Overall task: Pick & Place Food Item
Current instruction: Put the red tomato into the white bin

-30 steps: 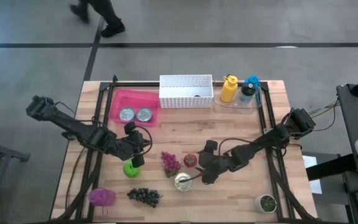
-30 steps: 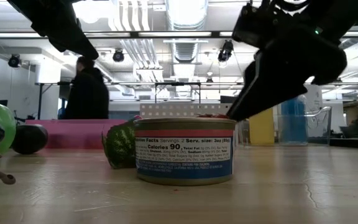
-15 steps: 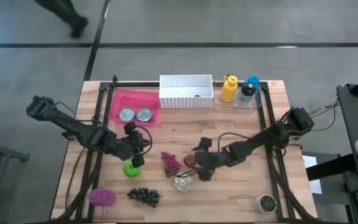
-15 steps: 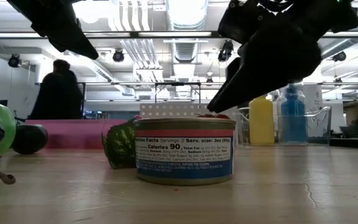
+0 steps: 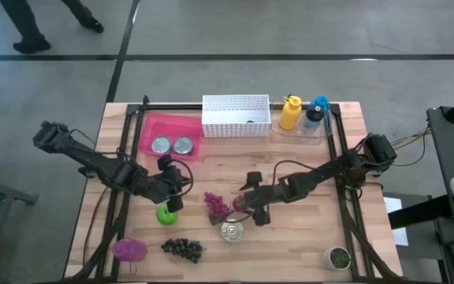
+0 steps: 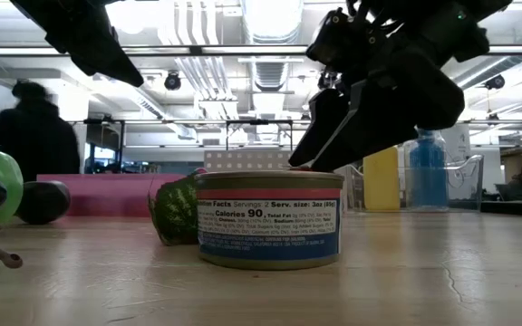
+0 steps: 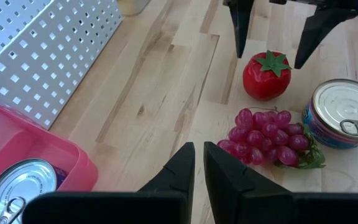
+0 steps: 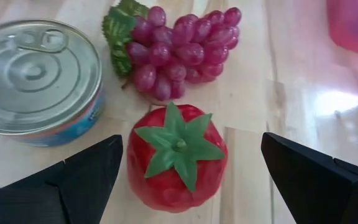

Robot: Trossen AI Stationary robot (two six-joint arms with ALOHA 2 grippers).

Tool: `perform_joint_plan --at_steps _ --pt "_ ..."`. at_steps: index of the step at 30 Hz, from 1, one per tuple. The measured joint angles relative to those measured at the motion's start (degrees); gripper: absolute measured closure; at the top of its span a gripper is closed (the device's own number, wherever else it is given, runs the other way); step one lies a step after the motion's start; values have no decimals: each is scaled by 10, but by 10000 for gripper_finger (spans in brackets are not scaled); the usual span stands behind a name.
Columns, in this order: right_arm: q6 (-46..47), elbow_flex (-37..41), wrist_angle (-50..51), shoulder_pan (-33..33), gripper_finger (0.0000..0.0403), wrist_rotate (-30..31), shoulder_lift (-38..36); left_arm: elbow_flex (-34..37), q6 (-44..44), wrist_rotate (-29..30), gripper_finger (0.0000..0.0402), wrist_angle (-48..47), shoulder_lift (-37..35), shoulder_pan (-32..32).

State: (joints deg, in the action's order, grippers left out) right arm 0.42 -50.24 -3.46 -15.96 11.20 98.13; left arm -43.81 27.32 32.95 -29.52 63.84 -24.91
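A red toy tomato (image 8: 176, 155) with a green leaf top stands on the wooden table (image 5: 306, 237), between a tin can (image 5: 232, 231) and a bunch of red grapes (image 5: 216, 205). My right gripper (image 8: 191, 143) is open and slants down over the tomato. One finger stands on each side of it, apart from it, as the left wrist view also shows of the tomato (image 7: 266, 76). My left gripper (image 7: 197, 163) is shut on nothing and hangs above a green apple (image 5: 166, 214) to the left.
A pink bin (image 5: 158, 125) with two cans, a white perforated basket (image 5: 236, 115), and a yellow bottle (image 5: 290, 112) and a blue one (image 5: 317, 113) line the far edge. Black grapes (image 5: 183, 248), a purple item (image 5: 129, 250) and a small pot (image 5: 338, 257) lie near the front. A person walks beyond the table.
My right gripper has moved from beside the can toward the table's left and far edges, and has rolled about its own axis. Its fingers now stand on either side of the tomato. The person beyond the table has walked on.
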Motion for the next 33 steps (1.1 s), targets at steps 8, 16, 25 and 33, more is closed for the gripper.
perform_joint_plan --at_steps 8,16,25,33 --pt "-31 2 -4 11 21 -42 0 0 0 0 363 0 0 0" --pt "-42 3 -32 17 21 -65 54 0 0 0 363 0 0 0" --pt "-39 0 -57 18 21 -73 78 0 0 0 363 -1 0 0" --pt "-28 0 -58 18 66 -72 74 0 0 0 363 -2 0 0"
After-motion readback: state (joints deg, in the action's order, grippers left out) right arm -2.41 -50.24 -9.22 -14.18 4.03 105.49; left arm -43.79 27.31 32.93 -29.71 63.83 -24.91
